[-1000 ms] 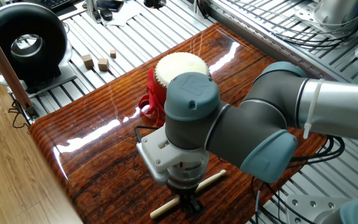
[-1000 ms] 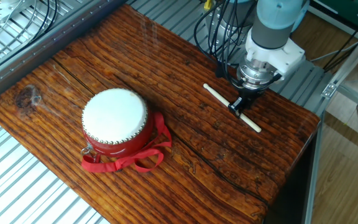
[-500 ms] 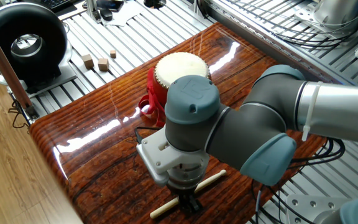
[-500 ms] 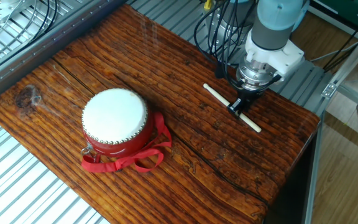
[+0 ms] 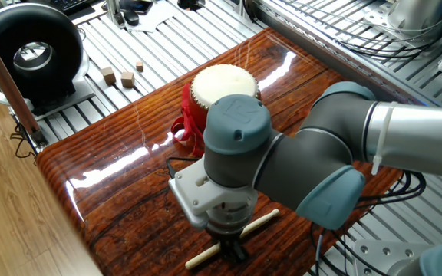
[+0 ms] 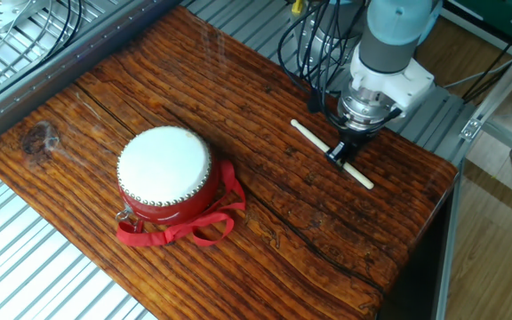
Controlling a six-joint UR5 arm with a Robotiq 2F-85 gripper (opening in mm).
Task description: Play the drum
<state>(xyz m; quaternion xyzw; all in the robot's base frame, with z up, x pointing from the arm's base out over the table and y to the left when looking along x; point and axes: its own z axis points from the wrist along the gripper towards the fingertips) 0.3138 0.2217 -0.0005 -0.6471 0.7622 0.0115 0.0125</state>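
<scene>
The drum [image 6: 164, 172] has a red body, a cream-white skin and red ribbon straps; it stands on the wooden table, partly hidden behind the arm in one view [image 5: 219, 83]. A pale wooden drumstick [image 6: 332, 154] lies flat on the table near its far corner, also seen in the other view [image 5: 232, 240]. My gripper [image 6: 340, 152] points straight down over the stick's middle, its black fingers closed around it at table level [image 5: 233, 248]. The drum is well apart from the stick.
A large black ring-shaped device [image 5: 29, 50] sits beyond the table's left end. Small wooden blocks [image 5: 123, 76] lie on the slatted metal surface near it. Cables [image 6: 314, 40] hang behind the arm. The table edge [image 6: 434, 222] is close to the gripper.
</scene>
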